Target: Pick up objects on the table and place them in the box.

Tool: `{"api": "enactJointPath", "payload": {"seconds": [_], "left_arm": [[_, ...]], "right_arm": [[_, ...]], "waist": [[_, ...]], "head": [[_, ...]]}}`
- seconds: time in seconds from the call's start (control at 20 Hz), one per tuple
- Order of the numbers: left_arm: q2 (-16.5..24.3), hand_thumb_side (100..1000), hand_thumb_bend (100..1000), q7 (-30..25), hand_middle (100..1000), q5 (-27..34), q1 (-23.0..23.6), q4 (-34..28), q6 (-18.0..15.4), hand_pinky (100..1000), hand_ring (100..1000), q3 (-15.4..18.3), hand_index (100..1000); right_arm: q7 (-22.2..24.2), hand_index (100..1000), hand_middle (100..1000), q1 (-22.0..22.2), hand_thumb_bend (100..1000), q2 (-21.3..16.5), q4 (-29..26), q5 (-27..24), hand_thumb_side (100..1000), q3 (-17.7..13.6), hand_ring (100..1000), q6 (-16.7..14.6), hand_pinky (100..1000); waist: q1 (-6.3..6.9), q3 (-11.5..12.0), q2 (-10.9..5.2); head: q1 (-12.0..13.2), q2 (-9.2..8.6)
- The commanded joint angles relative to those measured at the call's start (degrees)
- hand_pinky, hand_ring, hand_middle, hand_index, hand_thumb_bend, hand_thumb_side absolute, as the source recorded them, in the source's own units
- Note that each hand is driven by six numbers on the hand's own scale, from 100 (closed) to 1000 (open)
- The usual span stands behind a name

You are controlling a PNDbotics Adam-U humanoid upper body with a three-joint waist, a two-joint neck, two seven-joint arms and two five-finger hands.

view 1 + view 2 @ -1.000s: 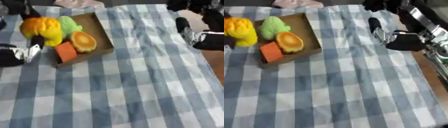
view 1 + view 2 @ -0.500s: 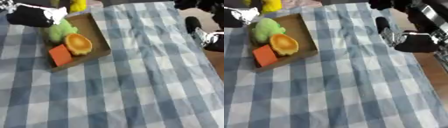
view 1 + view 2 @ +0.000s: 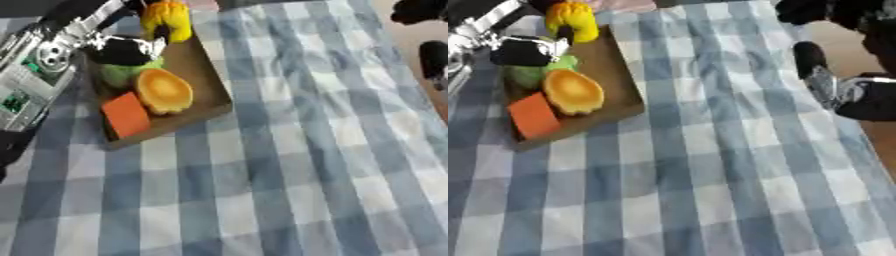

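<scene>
A brown cardboard box [image 3: 206,75] lies at the upper left on the checked cloth. Inside it are an orange round fruit [image 3: 164,91], an orange-red block [image 3: 127,115] and a green item [image 3: 122,75]. That green item is partly covered by my left hand [image 3: 122,50]. Its dark fingers reach up to a yellow toy [image 3: 166,20] at the box's far end and appear curled on it. Far from the box, my right hand [image 3: 859,97] is held in the air at the right edge with a finger [image 3: 807,57] pointing straight up and nothing in it.
The blue-and-white checked cloth [image 3: 289,190] covers the table from the middle down to the front. My left forearm [image 3: 35,65], silver and black, crosses the upper left corner. Dark shapes [image 3: 824,10] show at the far right corner.
The whole picture has shifted, so the camera has moved. My left hand has come in over the box from its left side, the yellow toy staying just ahead of it.
</scene>
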Motion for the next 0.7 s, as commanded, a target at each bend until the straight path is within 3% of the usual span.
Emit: {"api": "enactJointPath", "payload": {"seconds": [0.05, 0.2, 0.35, 0.45, 0.7], "left_arm": [[0.0, 258, 100, 0.1, 624, -3.2, -1.5, 2.7, -1.8, 786, 664, 1.3, 713], [-0.8, 259, 100, 0.0, 673, -5.8, -1.5, 5.6, -2.7, 812, 708, 1.9, 762], [-1.3, 306, 115, -0.7, 797, -7.3, -1.6, 7.1, -3.5, 876, 808, 2.1, 873], [-1.3, 328, 241, -1.7, 847, -8.6, -1.6, 7.4, -3.8, 907, 853, 2.1, 923], [-1.6, 457, 450, -4.4, 911, -11.8, -1.6, 7.6, -2.9, 937, 895, 2.3, 1000]], "right_arm": [[0.1, 870, 759, -0.7, 100, -0.9, -0.8, -0.2, 332, -0.5, 790, 0.1, 812], [0.2, 870, 759, -0.6, 100, -0.7, -0.8, -0.1, 334, -0.5, 790, 0.3, 812], [0.2, 870, 759, -0.3, 100, -0.5, -0.8, 0.1, 338, -0.5, 790, 0.4, 812], [0.2, 870, 759, -0.1, 100, -0.3, -0.8, 0.2, 324, -0.5, 789, 0.7, 812], [0.3, 869, 759, 0.4, 100, 0.0, -0.8, 0.4, 345, -0.5, 789, 1.2, 811]], "waist": [[-0.18, -0.2, -1.24], [-0.2, -0.4, -1.09], [-0.21, -0.5, -1.1], [-0.19, -0.4, -1.17], [-0.13, -0.5, -1.38]], "head": [[0.5, -0.91], [0.5, -0.95], [0.5, -0.81], [0.4, -0.62], [0.3, -0.44]]}}
